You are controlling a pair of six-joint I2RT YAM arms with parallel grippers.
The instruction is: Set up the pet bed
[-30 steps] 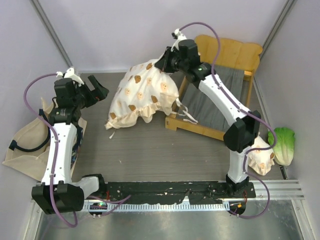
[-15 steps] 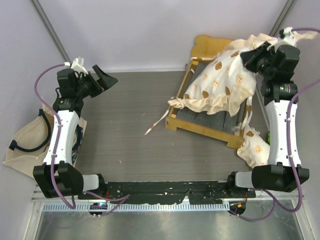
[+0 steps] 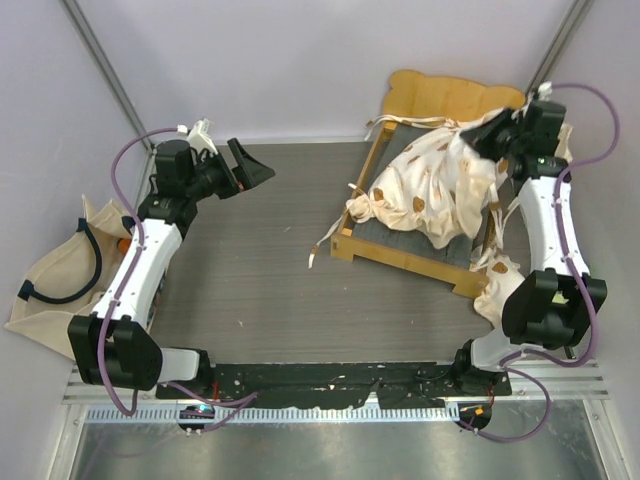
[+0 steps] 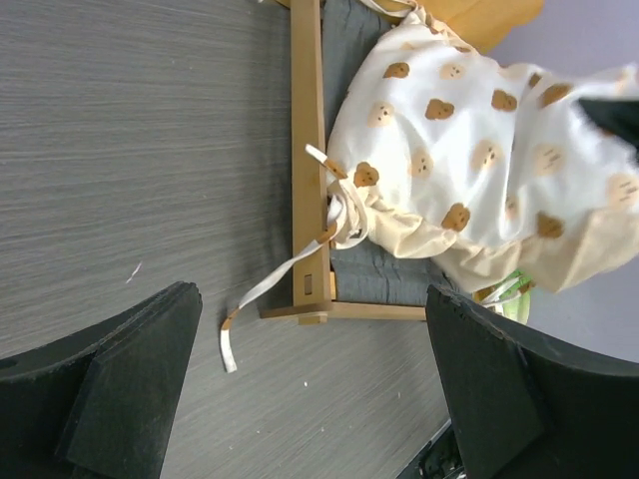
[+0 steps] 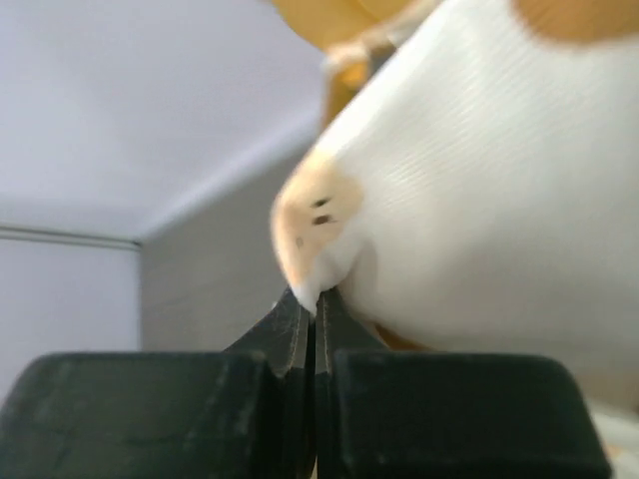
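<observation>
On the pet bed (image 3: 408, 264), right tool (image 5: 313, 305) pinches cushion (image 3: 435, 185)

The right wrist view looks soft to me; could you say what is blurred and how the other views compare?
Right wrist: the cushion pinched in the right gripper is close and blurred; left wrist: cushion and bed frame crisp; top external: evenly lit, sharp.

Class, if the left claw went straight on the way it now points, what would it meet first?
Likely the pet bed, at its wooden side rail beside the cushion; depth is unclear.
</observation>
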